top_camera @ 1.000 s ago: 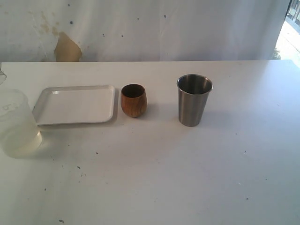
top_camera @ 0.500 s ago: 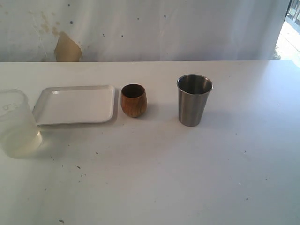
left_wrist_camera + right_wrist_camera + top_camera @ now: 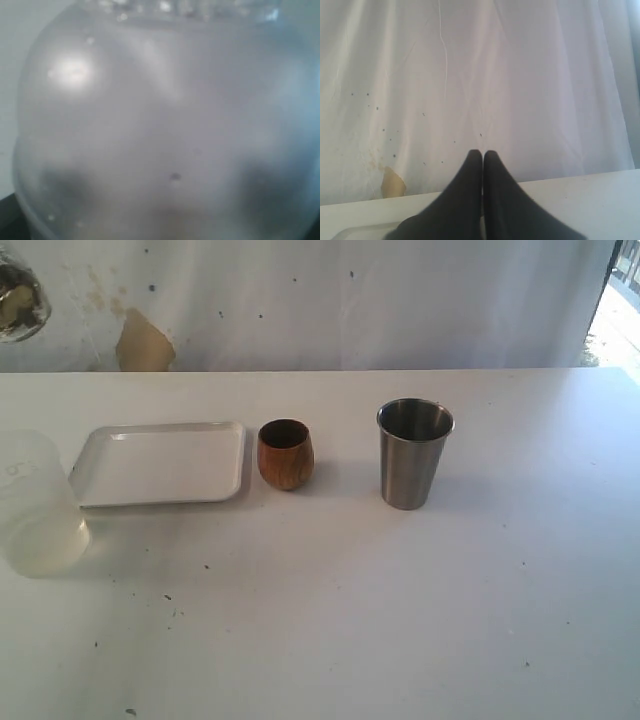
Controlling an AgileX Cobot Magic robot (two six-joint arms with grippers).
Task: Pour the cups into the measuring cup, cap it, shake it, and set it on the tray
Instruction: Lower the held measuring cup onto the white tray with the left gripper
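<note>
In the upper left corner of the exterior view, a rounded clear vessel (image 3: 20, 300) hangs above the table (image 3: 350, 620), cut by the frame edge, with dark spots inside. It may be the measuring cup, but I cannot tell this for sure. Below it, at the left edge, a frosted translucent container (image 3: 35, 510) stands on the table with a little yellowish liquid at its bottom. Just to the right of it lies the white tray (image 3: 160, 426), flat and with nothing on it. The brown wooden cup (image 3: 286, 462) stands upright just beside the right edge of the tray, not touching it. More to the right, apart from the wooden cup, the steel tumbler (image 3: 413, 465) stands upright with its mouth up. Behind the table hangs a white cloth (image 3: 400, 300) with a brown stain (image 3: 145, 345).

In the left wrist view a cloudy rounded surface (image 3: 160, 125) fills almost the whole frame, very close to the camera. The left gripper is not clearly seen there, but it is grasping the clear vessel.

In the right wrist view the right gripper (image 3: 482, 152) is clenched, its two black fingers pressed together with nothing between them.
</note>
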